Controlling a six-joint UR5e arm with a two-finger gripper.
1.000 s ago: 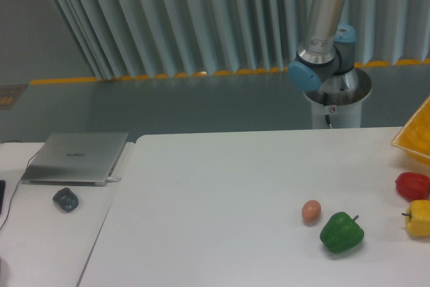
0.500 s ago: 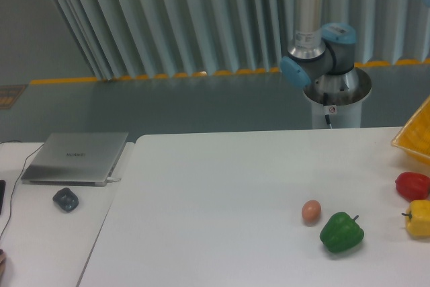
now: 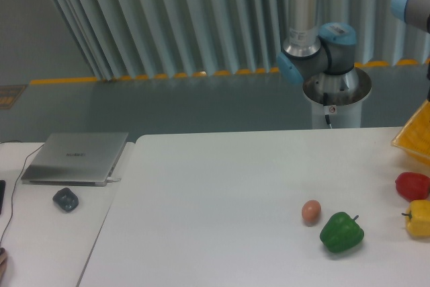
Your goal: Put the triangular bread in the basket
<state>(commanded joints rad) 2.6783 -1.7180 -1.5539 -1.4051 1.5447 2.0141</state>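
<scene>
The white table [image 3: 222,193] fills the lower part of the view. At its 3 o'clock edge, a corner of the bright yellow plastic basket with latticed sides [image 3: 415,134] juts in from the right border of the frame; most of it is cut off. The triangular bread cannot be seen anywhere in this view.

Just toward 6 o'clock from the basket corner lies a glossy red bell pepper [image 3: 412,185], and just beyond that, again toward 6 o'clock, a yellow bell pepper [image 3: 418,218], partly cropped by the frame. A green bell pepper [image 3: 341,232] sits toward 9 o'clock from the yellow one, and a small brown egg [image 3: 310,211] lies just beside the green pepper, toward 10 o'clock from it, not touching.

The silver-and-blue robot arm [image 3: 306,28] rises from its round base at the table's 12 o'clock side; another blue joint shows at the top right corner. The tool is outside the frame, so whether its fingers are apart or together cannot be told.

On a side table at 9 o'clock rest a closed grey laptop [image 3: 75,157] and a small dark lumpy object [image 3: 66,199].
</scene>
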